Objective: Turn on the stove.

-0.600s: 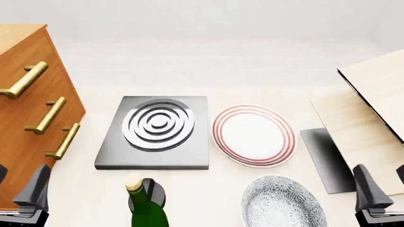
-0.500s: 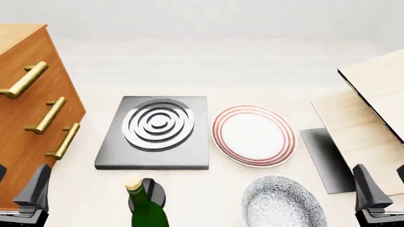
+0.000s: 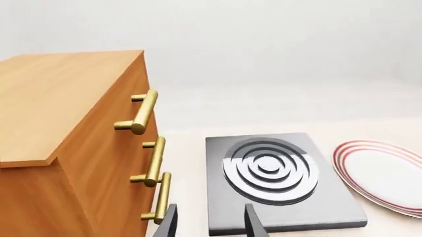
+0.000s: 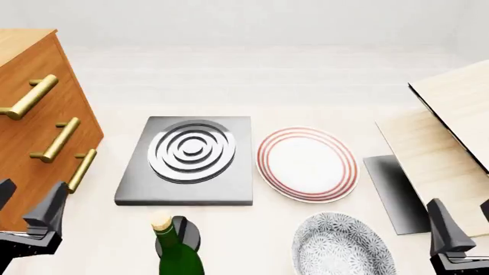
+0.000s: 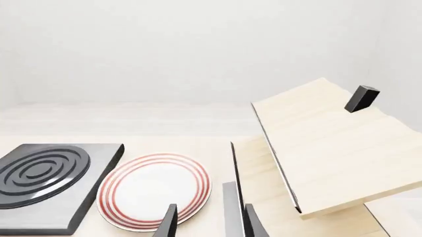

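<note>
A: Where do we stand with the stove [image 4: 185, 161]?

B: It lies flat on the surface [image 4: 267, 74], left of centre in the front view, its burner rings [image 4: 191, 150] facing up. The red-rimmed plate [image 4: 308, 164] sits just beside its right edge, and the wooden dresser [image 4: 34, 132] stands at the left.

A: And our end effectors?

B: Both are low in the frame and well apart from the stove. The left end effector [image 3: 209, 222] shows its two fingers parted with nothing between them; the right end effector [image 5: 209, 222] looks the same, spread and empty.

A: What worries us from here?

B: The green bottle [image 4: 173, 246] stands upright just below the stove's near edge, between the left end effector and the slab. If we sweep in low from the lower left, we judge the arm could clip its neck and topple it. Drifting wide the other way risks catching the brass handles [image 4: 56, 140]. We also see the black knob only partly behind the bottle, so we could press the wrong spot.

A: Its heading?

B: The slab is close to square, so no clear long axis; it looks slightly longer running from the bottom toward the top of the frame. Its edges sit nearly square to the frame, with little or no twist.
</note>
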`<move>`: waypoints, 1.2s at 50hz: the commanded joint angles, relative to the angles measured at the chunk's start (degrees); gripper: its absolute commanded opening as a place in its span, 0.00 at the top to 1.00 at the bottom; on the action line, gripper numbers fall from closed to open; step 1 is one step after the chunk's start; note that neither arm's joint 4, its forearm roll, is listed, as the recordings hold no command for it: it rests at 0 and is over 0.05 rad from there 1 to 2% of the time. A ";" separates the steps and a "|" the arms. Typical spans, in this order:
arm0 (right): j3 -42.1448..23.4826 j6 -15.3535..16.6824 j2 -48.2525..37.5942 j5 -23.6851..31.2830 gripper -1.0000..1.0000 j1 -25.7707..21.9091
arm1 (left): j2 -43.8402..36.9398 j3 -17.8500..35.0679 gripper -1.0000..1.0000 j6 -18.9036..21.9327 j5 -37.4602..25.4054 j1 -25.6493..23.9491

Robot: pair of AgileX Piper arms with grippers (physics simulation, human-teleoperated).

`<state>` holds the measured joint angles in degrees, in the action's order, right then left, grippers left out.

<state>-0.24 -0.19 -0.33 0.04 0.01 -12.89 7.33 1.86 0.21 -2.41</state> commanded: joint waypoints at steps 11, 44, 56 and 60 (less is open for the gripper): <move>0.01 0.05 -0.20 -0.19 0.00 0.00 | -20.40 18.36 0.00 -0.61 -6.01 -6.57; 0.00 -0.02 -0.72 -0.66 0.00 -0.01 | -38.07 48.32 0.00 -12.72 -34.47 -16.36; 0.00 0.01 -0.94 -0.89 0.00 -0.02 | -46.78 63.55 0.00 -14.92 -45.51 -21.77; 0.08 0.01 -1.43 -1.45 0.00 -0.02 | -48.08 64.18 0.00 -17.26 -45.77 -23.04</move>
<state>-0.21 -0.19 -1.35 -0.96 0.00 -55.99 64.58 -11.06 -40.43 -21.68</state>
